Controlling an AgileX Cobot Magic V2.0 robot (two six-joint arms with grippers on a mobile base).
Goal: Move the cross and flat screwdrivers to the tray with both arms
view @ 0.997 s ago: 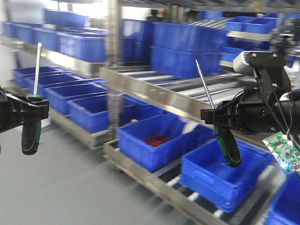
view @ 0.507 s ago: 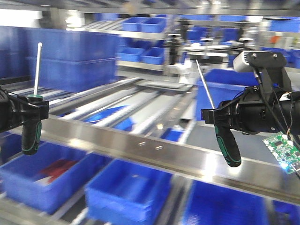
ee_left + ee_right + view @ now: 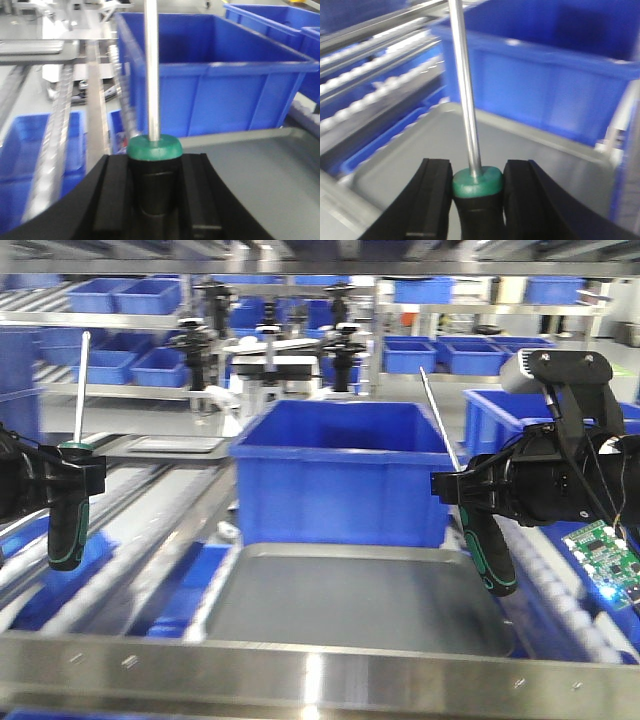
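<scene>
**Tray now ahead; both screwdrivers held up short of it**

Over the last second the view ahead has swung from crate shelving to the grey tray (image 3: 350,605). It lies low between the arms, in front of a deep blue crate (image 3: 340,475). Judgement: the approach is still under way.

The left gripper (image 3: 75,472) pinches the left screwdriver (image 3: 66,535) at the handle top, with the long axis near vertical and the shaft up. The right gripper (image 3: 462,488) pinches the right screwdriver (image 3: 492,560) likewise, its shaft up and leaning left. Neither tool touches the tray. Tip types are probably unreadable through the blur.
</scene>
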